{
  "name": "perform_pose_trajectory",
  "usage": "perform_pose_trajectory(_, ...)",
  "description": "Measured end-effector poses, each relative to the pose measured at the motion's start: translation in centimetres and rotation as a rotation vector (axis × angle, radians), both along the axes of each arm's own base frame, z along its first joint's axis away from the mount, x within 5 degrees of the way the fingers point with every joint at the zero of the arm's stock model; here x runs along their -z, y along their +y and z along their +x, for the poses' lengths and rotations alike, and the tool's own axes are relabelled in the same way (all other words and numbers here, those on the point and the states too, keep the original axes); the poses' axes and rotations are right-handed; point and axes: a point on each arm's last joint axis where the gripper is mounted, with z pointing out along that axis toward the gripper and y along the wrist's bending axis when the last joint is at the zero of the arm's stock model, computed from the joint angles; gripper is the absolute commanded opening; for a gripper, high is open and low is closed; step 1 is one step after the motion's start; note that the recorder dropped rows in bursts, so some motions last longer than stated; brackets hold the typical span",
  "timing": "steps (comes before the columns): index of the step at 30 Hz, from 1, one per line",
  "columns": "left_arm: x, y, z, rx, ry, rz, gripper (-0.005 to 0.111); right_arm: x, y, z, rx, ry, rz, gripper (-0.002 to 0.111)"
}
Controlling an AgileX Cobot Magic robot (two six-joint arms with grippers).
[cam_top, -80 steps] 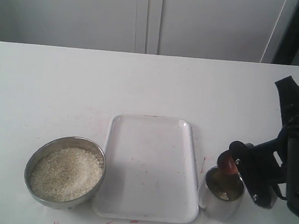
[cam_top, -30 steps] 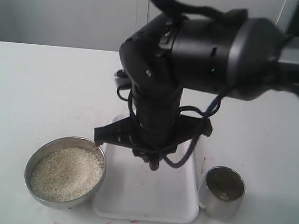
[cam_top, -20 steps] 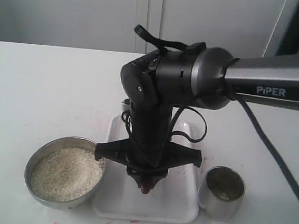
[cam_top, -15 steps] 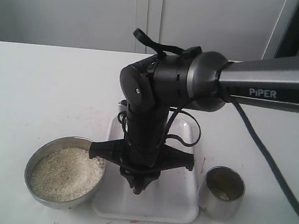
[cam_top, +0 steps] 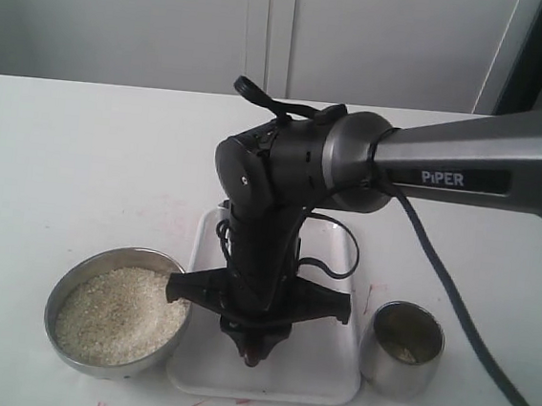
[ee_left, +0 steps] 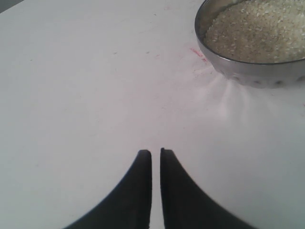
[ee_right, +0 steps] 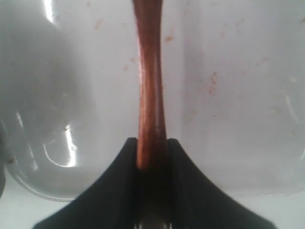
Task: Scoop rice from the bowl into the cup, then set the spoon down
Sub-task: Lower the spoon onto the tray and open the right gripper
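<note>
My right gripper (cam_top: 253, 348) hangs low over the front part of the white tray (cam_top: 327, 370), shut on the slim handle of the reddish-brown wooden spoon (ee_right: 150, 95). In the right wrist view the gripper (ee_right: 152, 141) clamps the handle, which runs out over the tray (ee_right: 228, 95); the spoon's oval bowl is out of frame. The steel bowl (cam_top: 76, 285) full of rice (cam_top: 121, 313) stands left of the tray. To the tray's right is the steel cup (cam_top: 399, 369), with a few grains inside. My left gripper (ee_left: 156, 151) is shut and empty over bare table, near the bowl (ee_left: 248, 76).
The right arm (cam_top: 284, 166) reaches from the right across the tray and hides its middle. White table (cam_top: 82, 166) surrounds the vessels. A pale wall with cabinet doors runs behind the table's far edge.
The right arm swung from the cup leftward over the tray with the spoon, then sank lower toward the tray's front. Bowl and cup have stayed put.
</note>
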Motion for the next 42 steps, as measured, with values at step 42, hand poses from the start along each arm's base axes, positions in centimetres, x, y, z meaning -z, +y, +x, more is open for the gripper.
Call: perform_pose_trajectory(42,0.00,0.00,0.00,0.000,0.000,0.000,0.014,-0.41,-0.30,0.16,-0.053,-0.024,-0.016,0.017)
